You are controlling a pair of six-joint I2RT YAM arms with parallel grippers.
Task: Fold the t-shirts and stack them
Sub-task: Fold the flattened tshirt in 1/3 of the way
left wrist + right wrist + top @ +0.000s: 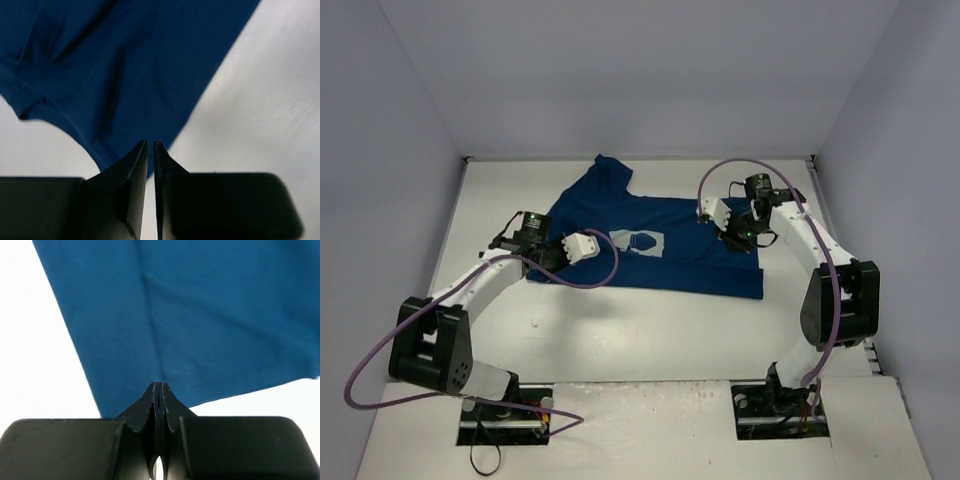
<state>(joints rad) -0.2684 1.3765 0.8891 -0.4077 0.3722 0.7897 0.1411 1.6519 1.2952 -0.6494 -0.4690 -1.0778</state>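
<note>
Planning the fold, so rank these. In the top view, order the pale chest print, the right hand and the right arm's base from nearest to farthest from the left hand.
From the left hand:
1. Pale print, just to its right on the t-shirt.
2. Right hand, at the t-shirt's right edge.
3. Right arm's base, bottom right of the view.

Left arm and right arm: white links, black joint housings. A purple cable loops along each. Fingers black, wedge-shaped. Small green lights near wrists, possibly indicators; view coarse.
</note>
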